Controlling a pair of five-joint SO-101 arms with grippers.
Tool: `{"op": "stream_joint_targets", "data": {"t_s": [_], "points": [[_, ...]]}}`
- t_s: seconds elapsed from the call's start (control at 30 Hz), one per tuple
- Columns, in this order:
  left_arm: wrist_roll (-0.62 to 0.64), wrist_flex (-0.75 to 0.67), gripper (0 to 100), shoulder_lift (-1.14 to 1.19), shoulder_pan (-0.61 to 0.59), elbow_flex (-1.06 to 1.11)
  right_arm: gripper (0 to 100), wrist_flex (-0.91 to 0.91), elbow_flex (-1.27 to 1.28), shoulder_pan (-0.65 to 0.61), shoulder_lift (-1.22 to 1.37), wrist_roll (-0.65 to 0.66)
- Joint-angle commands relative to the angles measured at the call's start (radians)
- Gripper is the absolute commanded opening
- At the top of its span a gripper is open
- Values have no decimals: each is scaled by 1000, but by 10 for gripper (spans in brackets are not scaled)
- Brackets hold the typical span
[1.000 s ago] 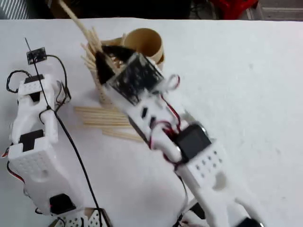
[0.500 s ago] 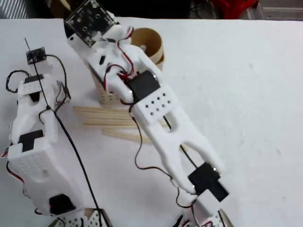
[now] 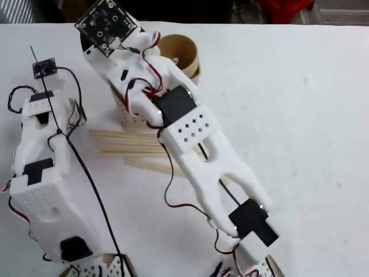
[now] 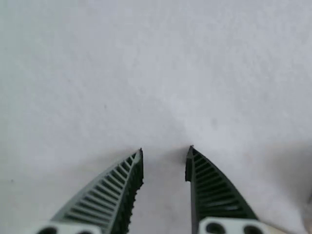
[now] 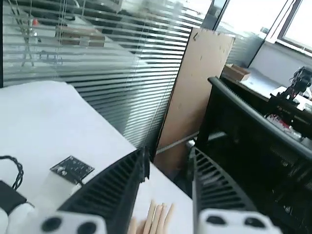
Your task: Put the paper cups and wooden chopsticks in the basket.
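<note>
swung past the latticed basket (image 3: 130,119), the ridged right pincer (image 5: 168,155) stands parted and empty, like the left pincer (image 4: 165,152)

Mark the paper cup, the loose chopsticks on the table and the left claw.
paper cup (image 3: 183,53): high view, its inner wall.
loose chopsticks (image 3: 124,137): high view, middle of the pile.
left claw (image 4: 165,149): left wrist view, midway between its open fingertips.

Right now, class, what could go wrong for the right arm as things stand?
1. The right arm stretches over the basket. Pulling back low could tip it and the cup.
2. Loose chopsticks lie on the table, partly under that arm. A sideways sweep could scatter them.
3. The right gripper is open and empty, so closing here would grasp nothing.
</note>
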Motion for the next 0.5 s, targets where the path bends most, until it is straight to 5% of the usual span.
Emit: {"op": "stream_joint_targets", "data": {"t_s": [0.0,0.3,0.47], "points": [[-8,-15,158,-8,13,-8,137,139,-49,8,-12,2],[-6,-15,159,-8,13,-9,141,932,-52,1,-62,3],[-8,-17,159,-8,13,-9,137,1156,-38,8,-107,3]]}}
